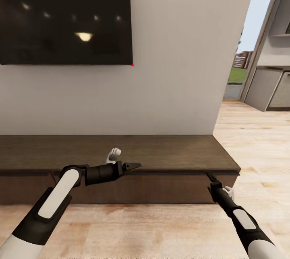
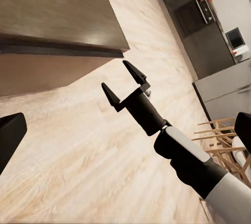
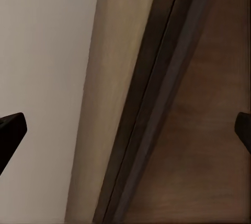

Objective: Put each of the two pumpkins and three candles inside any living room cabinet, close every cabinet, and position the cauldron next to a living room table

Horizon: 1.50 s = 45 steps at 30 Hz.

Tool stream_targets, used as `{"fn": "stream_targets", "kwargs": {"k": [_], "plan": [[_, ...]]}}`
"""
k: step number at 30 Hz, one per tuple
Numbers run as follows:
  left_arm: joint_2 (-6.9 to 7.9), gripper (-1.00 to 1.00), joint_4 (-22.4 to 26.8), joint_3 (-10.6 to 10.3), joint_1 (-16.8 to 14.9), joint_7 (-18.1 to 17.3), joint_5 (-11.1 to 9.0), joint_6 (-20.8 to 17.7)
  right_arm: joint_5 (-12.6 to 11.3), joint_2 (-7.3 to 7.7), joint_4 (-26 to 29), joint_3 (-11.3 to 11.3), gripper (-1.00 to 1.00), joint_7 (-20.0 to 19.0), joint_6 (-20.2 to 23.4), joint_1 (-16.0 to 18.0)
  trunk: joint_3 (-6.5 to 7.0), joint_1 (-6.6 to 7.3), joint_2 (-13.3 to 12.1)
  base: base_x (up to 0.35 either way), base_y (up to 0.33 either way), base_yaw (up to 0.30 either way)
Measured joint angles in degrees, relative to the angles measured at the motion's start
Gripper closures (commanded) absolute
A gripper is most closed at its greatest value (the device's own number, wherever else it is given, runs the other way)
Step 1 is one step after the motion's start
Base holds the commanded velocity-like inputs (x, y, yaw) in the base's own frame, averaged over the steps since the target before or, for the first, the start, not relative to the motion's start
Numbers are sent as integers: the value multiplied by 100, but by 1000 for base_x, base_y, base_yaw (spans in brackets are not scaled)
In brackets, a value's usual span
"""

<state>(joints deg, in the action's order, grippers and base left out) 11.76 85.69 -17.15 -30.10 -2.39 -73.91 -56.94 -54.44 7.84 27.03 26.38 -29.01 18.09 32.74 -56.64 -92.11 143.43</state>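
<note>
Both pincers spread wide: the right pincer (image 1: 210, 177) at the dark-brown cabinet's (image 1: 169, 188) top front edge, far right; the left pincer (image 1: 133, 166) hovers mid-front, beneath an unbranded television (image 1: 64, 15).

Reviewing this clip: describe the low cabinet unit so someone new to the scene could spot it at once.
Start at the big black wall-mounted screen on the pale grey wall. Directly beneath it, along the foot of that wall, runs the long, low dark-brown wooden cabinet, standing on the light wood-plank floor. Its flat top and plain handle-less fronts, all shut, distinguish it from the pale grey kitchen units beyond the wall's end.
</note>
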Motion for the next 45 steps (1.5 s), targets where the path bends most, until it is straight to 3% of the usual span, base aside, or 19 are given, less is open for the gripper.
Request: {"fn": "stream_targets", "kwargs": {"k": [7, 12, 16, 20, 26, 45], "plan": [[-11, -100, 0, -3, 0, -7, -4, -1, 2, 4, 3, 0, -100, -6, 9, 0, -155, -18, 9, 0, 0, 0], [-4, -100, 0, -33, 0, -8, -153, -3, 1, 19, 2, 0, -100, -29, 10, 0, -222, -25, 14, 0, 0, 0], [50, -100, 6, -152, 0, -223, -714, -17, 1, 30, 5, 3, -100, -323, 34, 0, -222, -25, 14, 0, 0, 0], [180, -100, 5, -206, 0, -507, -909, -23, -3, 34, 3, 5, -100, -573, 88, 0, -223, -25, 14, 0, 0, 0], [246, -100, 9, -218, 0, -575, -973, -24, -3, 33, 2, 5, -100, -616, 99, 0, -223, -25, 14, 5, 0, 0], [261, -100, 3, -215, 0, -783, -975, -21, -8, 43, -19, 14, -100, -613, 100, 0, -223, -25, 14, 79, -32, 0]]}}
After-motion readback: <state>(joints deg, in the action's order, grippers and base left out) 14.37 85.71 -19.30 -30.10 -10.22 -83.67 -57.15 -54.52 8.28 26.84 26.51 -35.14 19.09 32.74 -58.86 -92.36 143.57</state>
